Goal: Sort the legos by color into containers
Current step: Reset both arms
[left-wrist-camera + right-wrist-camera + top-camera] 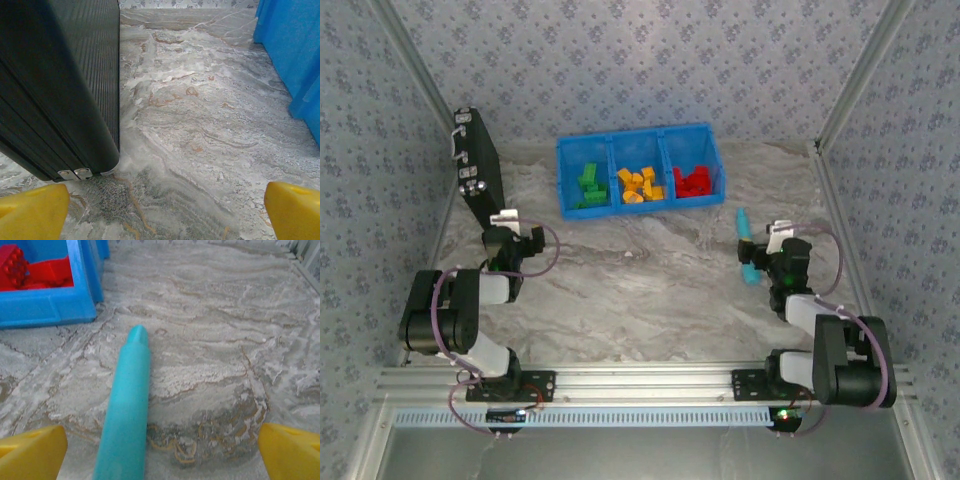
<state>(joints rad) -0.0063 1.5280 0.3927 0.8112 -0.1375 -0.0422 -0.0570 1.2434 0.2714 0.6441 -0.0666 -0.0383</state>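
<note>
Top external: blue bin [630, 136] sits mid-way along the far edge of the table [640, 290]. Green legos [590, 187] are in its left compartment, orange-yellow legos [638, 185] in the middle and red legos [694, 181] in the right. I can't see a loose brick on the marble, so I read the sort as done and the step in hand as a final check and park.

Arms:
- The left gripper [513, 232] is low near the table's left edge, jaws wide and empty. The black case [475, 165] is just beside it on its left, and the left wrist view shows bare table ahead.
- The right gripper [775, 240] is near the right edge, jaws wide and gripping nothing. The teal stick [125, 410] lies on the table inside the open jaws, tip toward the bin's near right corner. It looks clear of both pads.

To do it well:
- Check for strays along the left edge. The strip behind the case is hidden.
- Don't close the right jaws. The stick isn't a lego, so leave it.
- If an arm moves, lift straight up first so the left clears the case and the right clears the stick.
- No mixed colours are visible, but the piles hide the lower bricks.
</note>
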